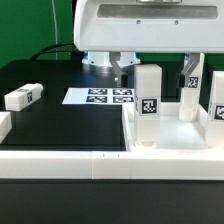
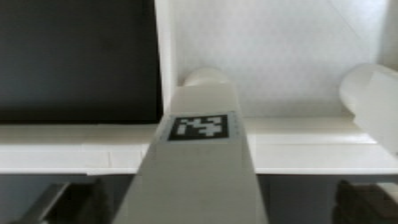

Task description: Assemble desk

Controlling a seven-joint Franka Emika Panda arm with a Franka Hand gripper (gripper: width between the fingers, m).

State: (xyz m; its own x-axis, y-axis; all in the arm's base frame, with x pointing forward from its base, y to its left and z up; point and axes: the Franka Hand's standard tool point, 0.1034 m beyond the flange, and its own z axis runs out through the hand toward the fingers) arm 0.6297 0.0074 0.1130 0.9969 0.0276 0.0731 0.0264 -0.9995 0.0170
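The white desk top (image 1: pixel 170 135) lies tray-side up at the exterior view's right. Three white tagged legs stand upright in it: a near one (image 1: pixel 148 92), one behind (image 1: pixel 191 72) and one at the right edge (image 1: pixel 215 100). A fourth leg (image 1: pixel 22 97) lies loose on the black table at the left. My gripper (image 1: pixel 152 66) hangs over the near leg's top. In the wrist view that leg (image 2: pixel 199 150) runs up between my dark fingers (image 2: pixel 366 200), with a gap on each side. The jaws are open and hold nothing.
The marker board (image 1: pixel 105 97) lies on the table behind the desk top. A long low white rail (image 1: pixel 70 160) runs along the front, with a short side piece (image 1: pixel 4 125) at the left. The desk top's wall (image 2: pixel 302 150) and another upright leg (image 2: pixel 370 95) show in the wrist view.
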